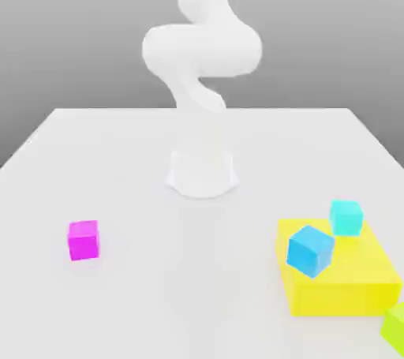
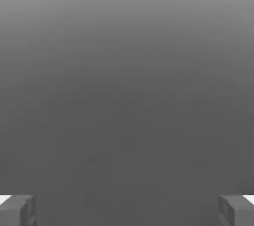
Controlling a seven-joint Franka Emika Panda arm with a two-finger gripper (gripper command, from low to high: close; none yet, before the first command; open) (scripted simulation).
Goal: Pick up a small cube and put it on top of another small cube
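The small lime yellow-green cube [image 1: 394,327] lies at the table's near edge on the exterior view's far right, partly cut off by the picture's border. The small magenta cube [image 1: 83,240] rests alone on the white table at the exterior view's left. In the hand view my gripper [image 2: 127,210] is open: its two grey fingertips [image 2: 17,209] stand far apart with nothing between them, against a plain grey background. The white arm [image 1: 201,50] rises from its base at the table's middle and leaves the exterior view at the top.
A large flat yellow block [image 1: 347,282] lies at the exterior view's right, just behind the lime cube. A blue cube [image 1: 309,250] and a cyan cube [image 1: 346,217] sit on it. The arm's round base [image 1: 202,173] stands mid-table.
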